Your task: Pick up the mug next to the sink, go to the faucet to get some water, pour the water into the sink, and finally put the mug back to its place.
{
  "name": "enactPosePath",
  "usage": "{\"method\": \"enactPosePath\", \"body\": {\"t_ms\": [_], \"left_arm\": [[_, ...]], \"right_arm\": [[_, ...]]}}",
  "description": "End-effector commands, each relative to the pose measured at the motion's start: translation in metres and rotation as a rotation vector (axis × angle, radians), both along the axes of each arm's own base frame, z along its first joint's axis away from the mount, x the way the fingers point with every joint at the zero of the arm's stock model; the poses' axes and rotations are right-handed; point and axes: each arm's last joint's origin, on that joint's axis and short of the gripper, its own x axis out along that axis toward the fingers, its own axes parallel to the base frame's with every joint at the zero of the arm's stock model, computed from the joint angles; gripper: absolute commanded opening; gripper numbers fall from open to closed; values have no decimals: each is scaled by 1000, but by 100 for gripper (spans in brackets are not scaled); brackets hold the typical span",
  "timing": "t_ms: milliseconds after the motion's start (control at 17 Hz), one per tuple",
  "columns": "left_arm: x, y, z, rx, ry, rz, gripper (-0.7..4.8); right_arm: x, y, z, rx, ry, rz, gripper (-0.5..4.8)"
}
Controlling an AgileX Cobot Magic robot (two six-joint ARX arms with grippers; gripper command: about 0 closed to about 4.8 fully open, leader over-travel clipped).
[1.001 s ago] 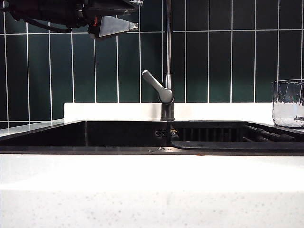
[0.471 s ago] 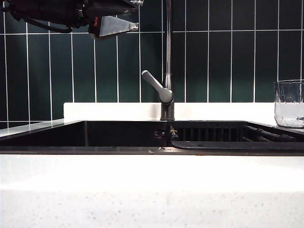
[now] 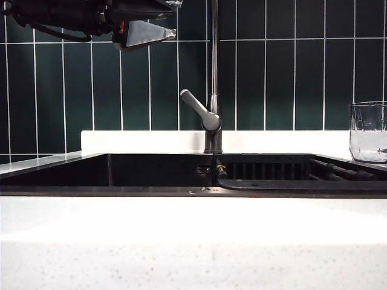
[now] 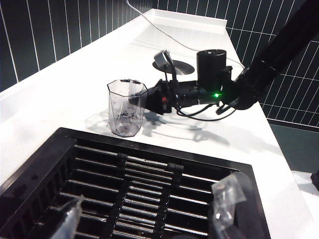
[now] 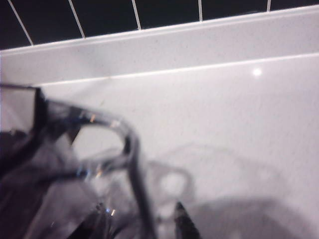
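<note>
Beside the sink [image 4: 149, 169], your right gripper [image 4: 152, 99] touches the mug [image 4: 126, 107], grip unclear; left gripper [image 4: 149, 209] open. Slick, fragile glass: clamp mid-wall.

Dark green wall tiles [image 3: 284, 66] with white grout are seen behind a white speckled counter [image 3: 193, 241]. A thin white cable [image 4: 149, 22] is laid across the counter's far end.

Mug [image 4: 127, 107] upright on white counter [image 4: 60, 94], right gripper [image 4: 149, 98] beside it, sink [image 4: 149, 194] rack below
</note>
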Motion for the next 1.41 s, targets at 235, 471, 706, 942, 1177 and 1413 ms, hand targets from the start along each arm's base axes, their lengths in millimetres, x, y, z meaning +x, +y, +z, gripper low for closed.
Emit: {"method": "enactPosePath", "body": {"t_ms": [235, 471, 706, 942, 1177, 1413], "left_arm": [[-1, 0, 2, -7, -7, -16, 334], [-1, -1, 1, -8, -2, -25, 334], [-2, 0, 1, -7, 10, -33, 334], [-13, 3, 13, -6, -19, -30, 291], [-44, 13, 41, 48, -173, 70, 32], [-85, 30, 51, 189, -234, 320, -6]], "right_arm": [[-27, 7, 0, -10, -34, -23, 180], [-54, 16, 7, 27, -67, -56, 180], [-86, 30, 26, 31, -155, -45, 178], [-112, 41, 56, 21, -244, -25, 75], [-135, 50, 76, -22, -288, -30, -6], [-151, 54, 78, -39, -231, -45, -6]]}}
